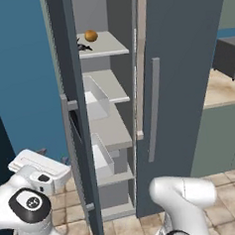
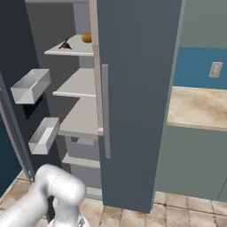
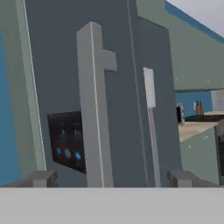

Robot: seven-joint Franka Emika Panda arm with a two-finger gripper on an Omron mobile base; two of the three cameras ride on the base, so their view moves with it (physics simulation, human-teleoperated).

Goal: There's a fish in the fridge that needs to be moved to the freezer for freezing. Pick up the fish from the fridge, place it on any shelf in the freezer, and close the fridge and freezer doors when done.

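No readable writing anywhere — the black panel [image 3: 66, 142] on the open door [image 3: 57, 87] carries only small blue lights, its symbols too blurred to read. The gripper [image 3: 111, 178] is spread wide, holding nothing, its tips either side of that door's handle [image 3: 94, 109]. The fish [image 1: 83, 47] lies on the top shelf [image 1: 107, 44] beside an orange ball [image 1: 91, 36] — half hidden by the door edge.

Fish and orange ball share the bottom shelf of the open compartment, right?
Not the bottom shelf: the fish and orange ball lie on the top shelf of the open compartment, as the left base view shows.
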